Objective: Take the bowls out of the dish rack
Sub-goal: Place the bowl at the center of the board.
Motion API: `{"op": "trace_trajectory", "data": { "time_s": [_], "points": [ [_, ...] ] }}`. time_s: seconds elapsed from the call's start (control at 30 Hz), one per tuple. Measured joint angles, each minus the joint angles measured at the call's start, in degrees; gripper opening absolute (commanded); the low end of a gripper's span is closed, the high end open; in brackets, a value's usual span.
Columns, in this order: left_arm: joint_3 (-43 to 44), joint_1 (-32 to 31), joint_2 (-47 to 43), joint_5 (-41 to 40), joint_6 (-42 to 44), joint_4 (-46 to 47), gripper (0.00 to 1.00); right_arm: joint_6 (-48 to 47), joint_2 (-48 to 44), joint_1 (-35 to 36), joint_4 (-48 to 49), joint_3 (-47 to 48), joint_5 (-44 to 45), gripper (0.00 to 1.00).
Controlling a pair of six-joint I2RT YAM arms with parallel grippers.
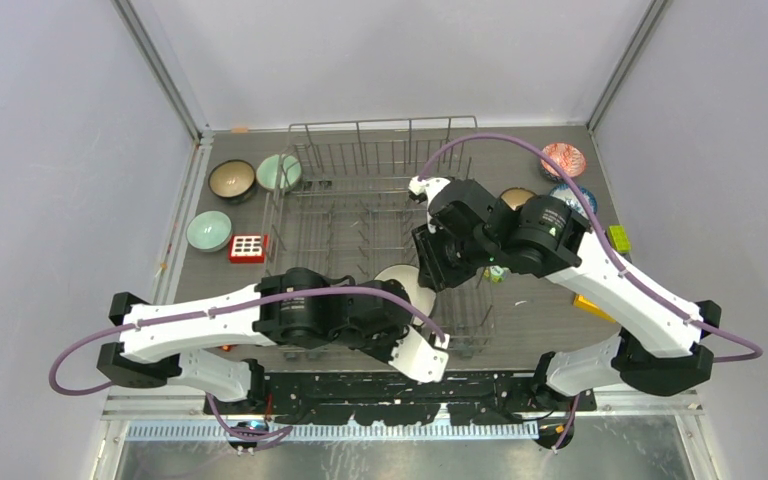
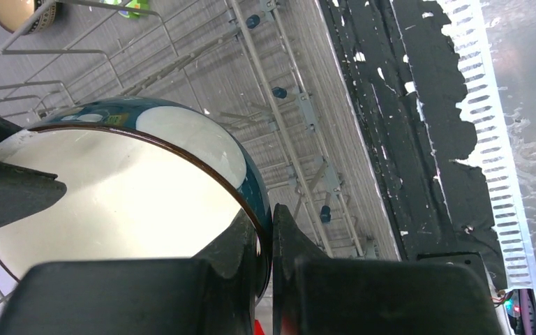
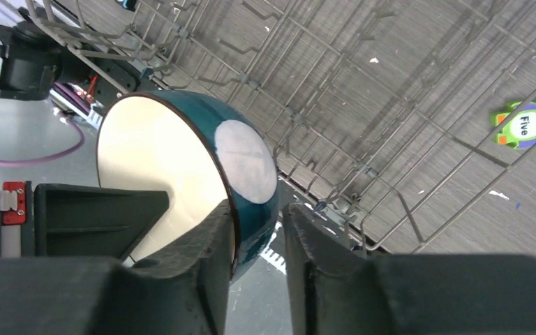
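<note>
A teal-and-white bowl [image 1: 405,285] with a cream inside stands on edge over the near side of the grey wire dish rack [image 1: 360,170]. My left gripper [image 2: 271,230] is shut on the rim of this bowl [image 2: 112,202], one finger inside and one outside. My right gripper [image 3: 258,230] straddles the rim of the same bowl [image 3: 181,160] from the other side. Its inner finger [image 3: 209,244] lies against the cream inside, while a gap remains between the outer finger and the teal wall. From above, both grippers [image 1: 410,312] [image 1: 428,275] meet at the bowl.
Left of the rack lie a dark brown bowl [image 1: 231,179], two pale green bowls [image 1: 279,171] [image 1: 208,231] and a red block [image 1: 247,248]. To the right are a red patterned bowl [image 1: 563,160], a blue one [image 1: 572,197] and a green block [image 1: 618,238]. An owl figure [image 3: 527,122] lies just right of the rack.
</note>
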Motion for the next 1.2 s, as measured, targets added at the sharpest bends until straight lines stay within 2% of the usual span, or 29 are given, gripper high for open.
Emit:
{"op": "trace_trajectory", "data": {
  "time_s": [0.1, 0.13, 0.17, 0.2, 0.27, 0.3, 0.33, 0.53, 0.63, 0.77, 0.83, 0.93, 1.1, 1.2],
  "points": [
    [0.0, 0.02, 0.0, 0.07, -0.13, 0.5, 0.0, 0.22, 0.35, 0.15, -0.04, -0.04, 1.53, 0.06],
    [0.0, 0.02, 0.0, 0.04, -0.11, 0.85, 0.0, 0.0, 0.35, 0.44, -0.2, -0.04, 2.32, 0.02],
    [0.0, 0.0, -0.04, -0.09, -0.13, 1.46, 0.05, -0.22, 0.37, 0.61, -0.66, -0.09, 3.43, 0.01],
    [0.0, -0.04, -0.07, -0.09, -0.22, 2.08, 0.21, -0.52, 0.48, 0.74, -1.25, -0.13, 4.33, 0.01],
    [0.0, -0.04, -0.04, -0.5, -0.44, 3.21, 0.64, -0.92, 0.7, 0.9, -1.88, -0.2, 5.66, 0.01],
    [0.0, -0.04, -0.17, -1.36, -0.74, 4.02, 0.78, -1.18, 0.72, 0.92, -2.38, -0.48, 6.99, 0.01],
    [0.02, -0.11, -0.5, -2.36, -1.49, 5.14, 0.97, -0.68, 0.68, 0.83, -3.06, -0.83, 7.89, 0.01],
    [-0.83, -0.11, -4.79, -8.5, -4.46, 9.03, 1.0, 0.72, -1.46, 0.2, -3.37, -0.83, 16.9, 0.01],
    [-3.69, -0.11, -10.14, -11.17, -5.42, 13.09, 1.0, 0.83, -4.55, -3.41, -3.39, -0.83, 21.07, 0.01],
    [-6.69, -0.11, -16.85, -15.76, -7.48, 17.64, 1.0, 0.37, -11.52, -18.64, -0.22, -4.28, 23.67, 0.01],
    [-8.37, -0.11, -19.47, -18.47, -8.79, 20.46, 1.0, 0.44, -17.0, -27.54, 2.4, -10.36, 25.11, 0.01],
    [-11.17, -0.11, -22.4, -22.16, -11.56, 23.45, 1.0, 1.22, -20.68, -37.0, 4.11, -16.76, 25.94, 0.01],
    [-15.39, -0.11, -24.0, -29.86, -18.23, 27.34, 1.0, 5.29, -25.86, -47.69, 6.01, -30.51, 22.43, 0.01],
    [-18.27, -0.11, -24.5, -33.79, -22.03, 28.55, 1.0, 8.09, -27.52, -49.27, 6.23, -36.54, 20.59, 0.01]
  ]
}}
